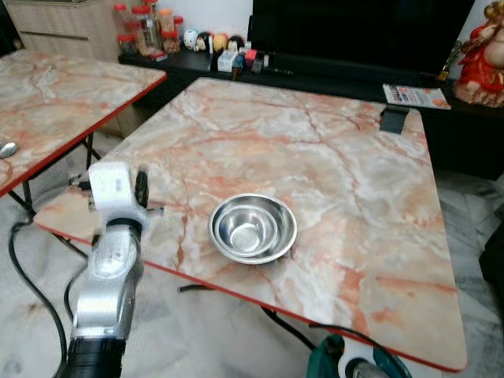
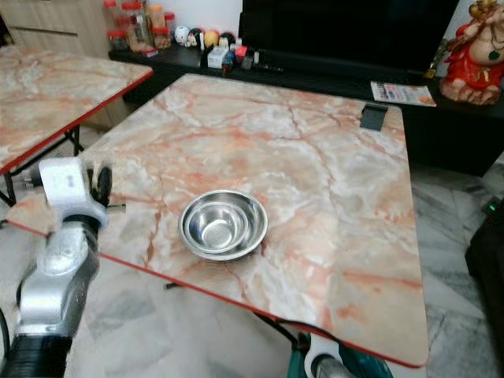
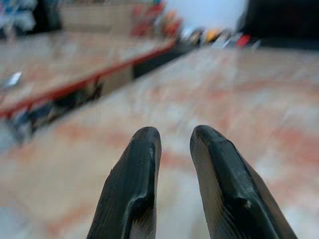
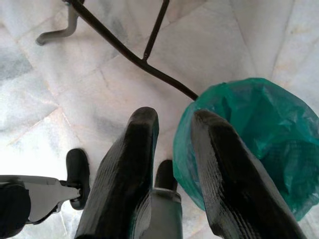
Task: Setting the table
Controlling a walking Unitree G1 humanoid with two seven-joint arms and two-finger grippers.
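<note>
Two shiny steel bowls (image 1: 252,228), the smaller nested in the larger, stand upright on the marble folding table (image 1: 315,142), near its front edge. My left gripper (image 1: 140,189) is raised over the table's front left corner, about a hand's width left of the bowls and apart from them. In the left wrist view its two black fingers (image 3: 142,164) stand slightly apart with nothing between them, pointing along the tabletop. My right gripper (image 4: 174,119) hangs low beside the table, aimed at the floor, fingers slightly apart and holding nothing.
A second marble table (image 1: 55,94) at the left carries a spoon (image 1: 6,150). Behind are a dark console with jars (image 1: 146,27), a magazine (image 1: 416,96) and a red statue (image 1: 482,55). A black clip (image 1: 394,118) sits at the far table edge. A green bag (image 4: 249,139) lies on the floor.
</note>
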